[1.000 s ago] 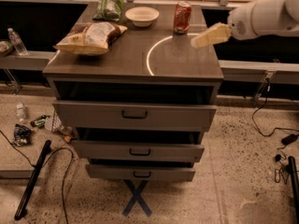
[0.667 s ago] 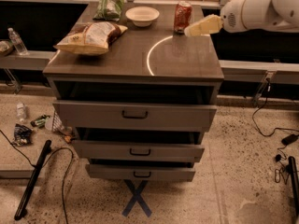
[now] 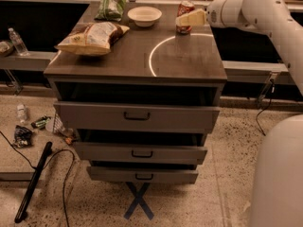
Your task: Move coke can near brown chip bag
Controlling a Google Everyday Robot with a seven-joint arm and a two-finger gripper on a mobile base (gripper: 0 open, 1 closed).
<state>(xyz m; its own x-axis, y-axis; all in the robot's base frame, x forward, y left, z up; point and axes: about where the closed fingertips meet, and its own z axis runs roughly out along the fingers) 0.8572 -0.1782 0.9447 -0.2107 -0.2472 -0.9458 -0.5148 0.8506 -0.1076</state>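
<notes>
The coke can (image 3: pixel 184 9) stands upright at the back right of the cabinet top, red with white markings. My gripper (image 3: pixel 189 19) reaches in from the right, and its pale fingers lie across the front of the can, hiding its middle. The brown chip bag (image 3: pixel 93 36) lies flat at the left of the cabinet top, yellow at the edges with a brown and white middle. The can is well apart from the bag, at the opposite side of the top.
A white bowl (image 3: pixel 144 15) sits at the back middle and a green bag (image 3: pixel 111 4) at the back left. The cabinet top (image 3: pixel 142 63) bears a bright curved line. Three drawers stand partly open below. Bottles, litter and cables lie on the floor at left.
My gripper has moved left from beside the can's right side until its fingers are at the can. The can, bag and bowl have not moved on the top.
</notes>
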